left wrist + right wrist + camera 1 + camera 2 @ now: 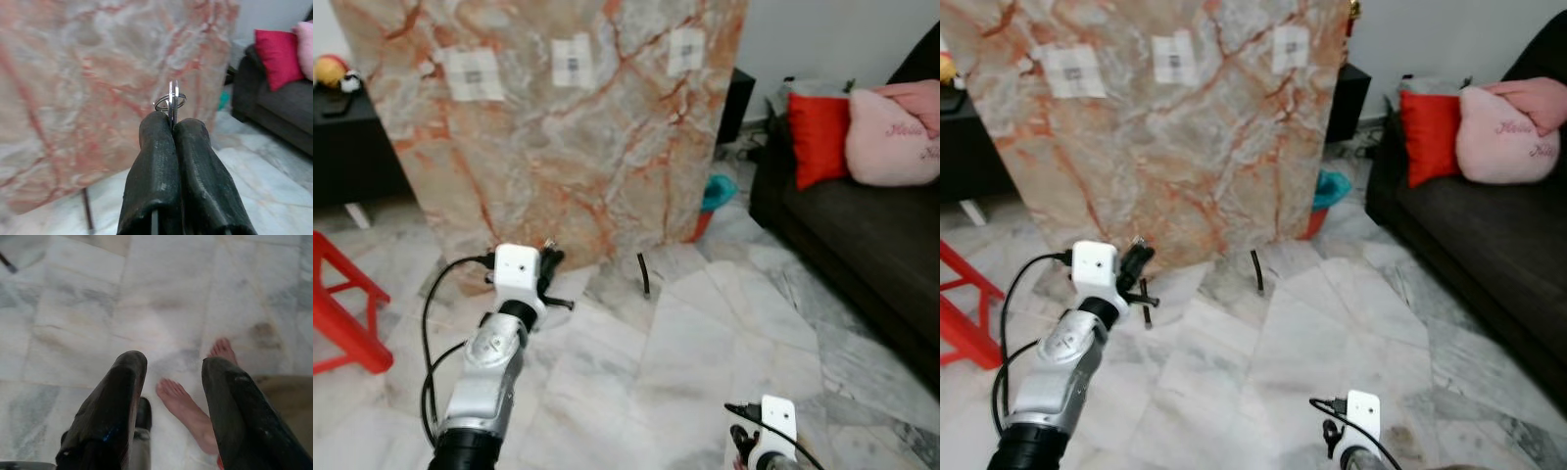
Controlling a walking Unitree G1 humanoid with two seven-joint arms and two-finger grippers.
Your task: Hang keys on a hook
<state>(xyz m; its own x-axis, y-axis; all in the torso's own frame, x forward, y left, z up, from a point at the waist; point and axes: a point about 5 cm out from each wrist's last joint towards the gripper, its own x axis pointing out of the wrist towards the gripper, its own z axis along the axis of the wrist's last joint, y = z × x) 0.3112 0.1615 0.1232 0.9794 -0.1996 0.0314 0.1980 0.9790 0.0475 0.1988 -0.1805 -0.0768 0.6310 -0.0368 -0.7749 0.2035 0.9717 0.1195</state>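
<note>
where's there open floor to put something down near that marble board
Bare marble floor lies between the marble board and the dark sofa. Crowded spots: the red stool at the left, the teal basin behind the board's right edge.

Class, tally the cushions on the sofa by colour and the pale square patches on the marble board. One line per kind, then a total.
Red cushions: 1
Pink cushions: 2
Grey cushions: 1
Pale square patches on the marble board: 3
Total: 7

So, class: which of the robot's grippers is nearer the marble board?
Left. The left gripper, shut on the keys, is raised just before the marble board; the right gripper hangs low, over the floor.
</note>
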